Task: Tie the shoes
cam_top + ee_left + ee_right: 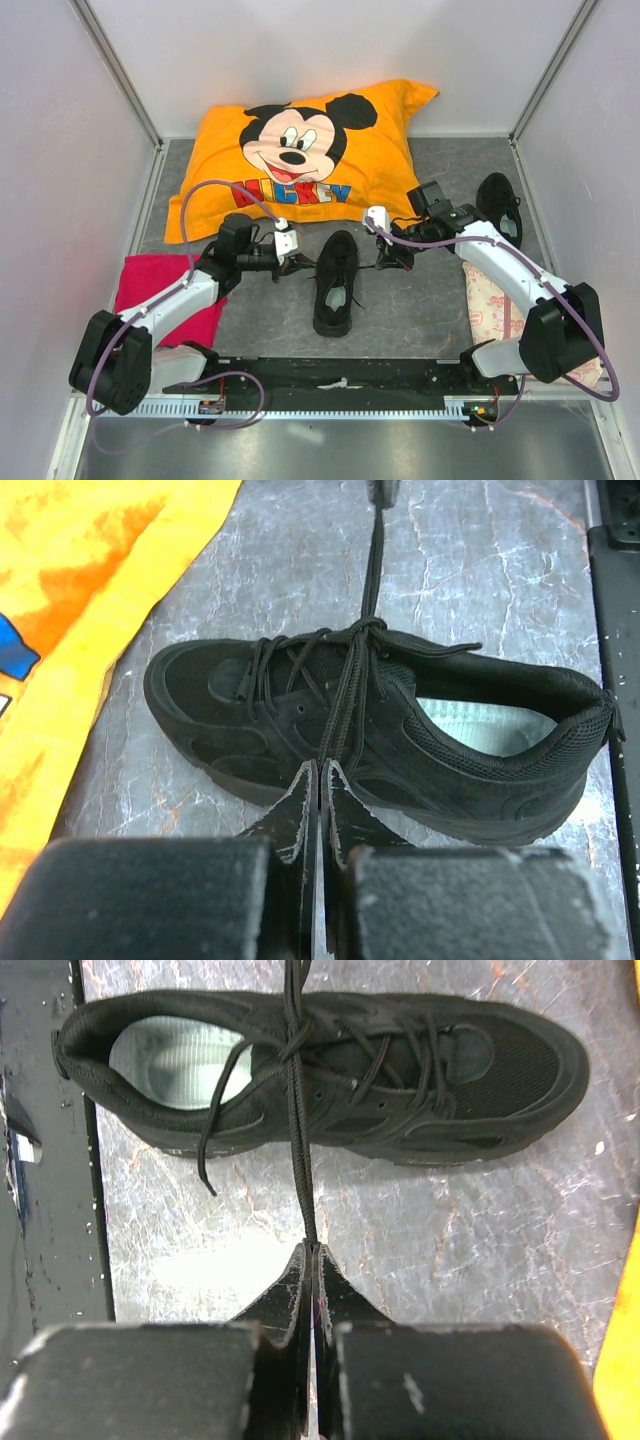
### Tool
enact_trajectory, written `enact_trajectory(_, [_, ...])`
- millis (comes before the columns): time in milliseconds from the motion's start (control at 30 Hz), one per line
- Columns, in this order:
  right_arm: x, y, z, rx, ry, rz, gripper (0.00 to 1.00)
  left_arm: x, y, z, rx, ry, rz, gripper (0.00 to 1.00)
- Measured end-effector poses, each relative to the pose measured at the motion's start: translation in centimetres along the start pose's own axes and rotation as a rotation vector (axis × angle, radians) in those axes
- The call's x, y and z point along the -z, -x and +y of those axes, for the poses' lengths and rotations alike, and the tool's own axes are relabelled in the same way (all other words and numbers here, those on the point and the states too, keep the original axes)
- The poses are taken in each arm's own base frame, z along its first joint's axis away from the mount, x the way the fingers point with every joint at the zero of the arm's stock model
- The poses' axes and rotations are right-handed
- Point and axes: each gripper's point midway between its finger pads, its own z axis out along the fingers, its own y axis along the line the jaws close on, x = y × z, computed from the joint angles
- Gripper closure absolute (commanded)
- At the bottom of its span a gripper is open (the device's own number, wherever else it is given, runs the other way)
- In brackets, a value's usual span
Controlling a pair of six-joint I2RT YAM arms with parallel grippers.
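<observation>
One black shoe (pixel 336 283) lies mid-table between the two grippers, toe away from the arm bases, with its pale insole (pixel 470 723) showing. A second black shoe (pixel 498 205) lies at the far right behind the right arm. My left gripper (pixel 322 770) is shut on a lace loop (pixel 345 700) that runs taut from the knot over the tongue. The right gripper (pixel 314 1248) is shut on the opposite lace (pixel 298 1140), pulled straight from the crossing (pixel 295 1035). Seen from the top, the left gripper (pixel 296 262) and the right gripper (pixel 385 258) flank the shoe. A loose lace end (pixel 205 1150) hangs over the shoe's side.
An orange Mickey pillow (pixel 300 155) fills the back of the table, close to the shoe's toe. A red towel (pixel 160 290) lies under the left arm. A pale printed cloth (pixel 490 305) lies under the right arm. The black base rail (pixel 340 375) runs along the near edge.
</observation>
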Motion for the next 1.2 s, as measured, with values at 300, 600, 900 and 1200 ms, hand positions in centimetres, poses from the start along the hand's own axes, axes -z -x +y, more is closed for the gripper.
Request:
enact_trajectory(300, [-0.4, -1.9, 0.8, -0.010, 0.017, 0.022, 1.00, 0.6, -1.7, -0.9, 0.031, 0.021, 0.047, 0.99])
enact_trajectory(600, [-1.0, -2.2, 0.5, 0.006, 0.007, 0.006, 1.00, 0.8, -2.5, -1.1, -0.004, 0.008, 0.076, 0.98])
enact_trajectory(900, [-2.6, -1.4, 0.9, 0.062, 0.063, 0.023, 0.55, 0.1, -2.1, 0.1, -0.051, -0.021, 0.097, 0.89])
enact_trajectory(1200, [-2.7, -0.2, 0.2, 0.135, 0.069, 0.028, 0.19, -0.5, -1.7, 0.4, -0.065, -0.046, 0.091, 0.86])
